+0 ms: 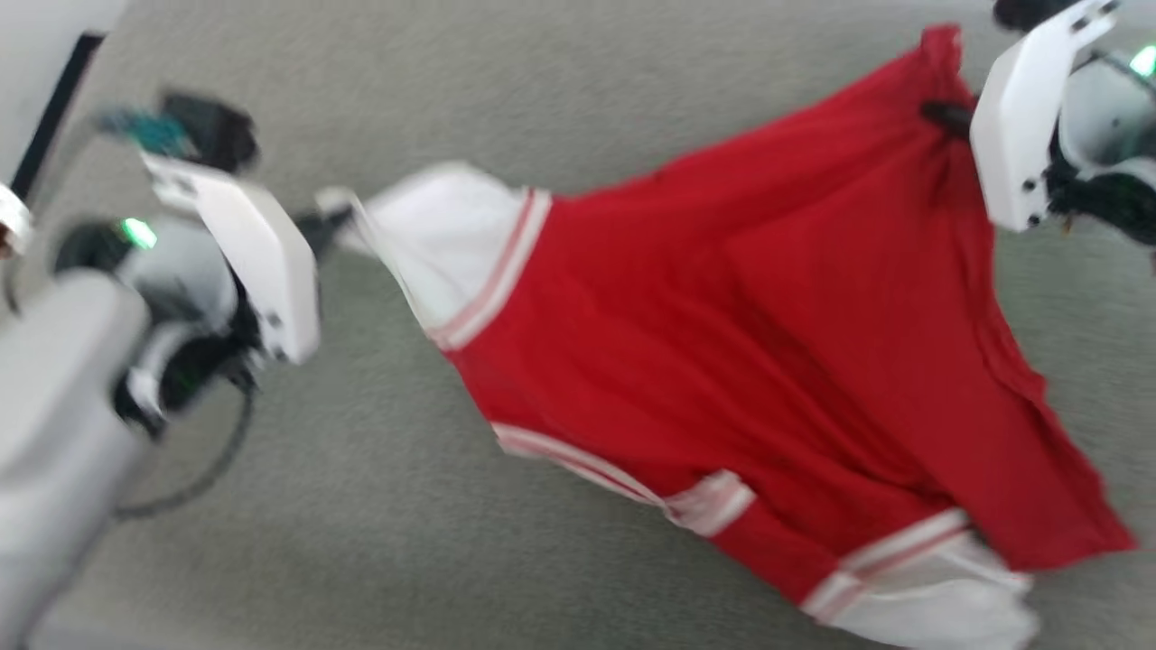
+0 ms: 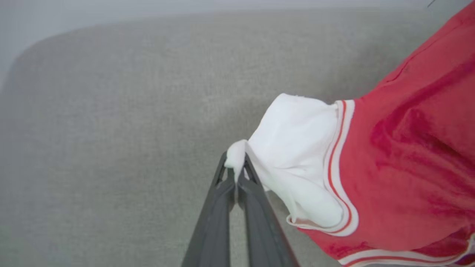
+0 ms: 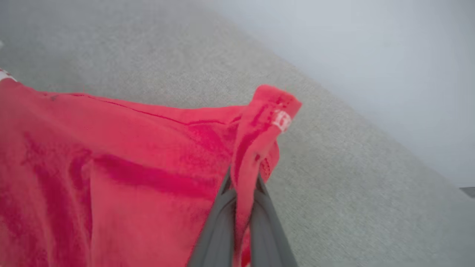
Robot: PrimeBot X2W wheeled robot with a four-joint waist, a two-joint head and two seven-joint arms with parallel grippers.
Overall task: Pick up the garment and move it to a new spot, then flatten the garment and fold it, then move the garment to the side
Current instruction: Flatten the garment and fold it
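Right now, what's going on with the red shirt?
The robot holds the garment stretched between both arms over the grey surface. The left gripper is shut on the edge of a white sleeve. The right gripper is shut on a bunched red edge. The other sleeve hangs loose. The head view is blurred, so I cannot tell whether the cloth touches the surface.

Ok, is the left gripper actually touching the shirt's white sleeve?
Touching. The left wrist view shows the left gripper shut on a pinch of the white sleeve of the shirt, cloth poking out between its tips.
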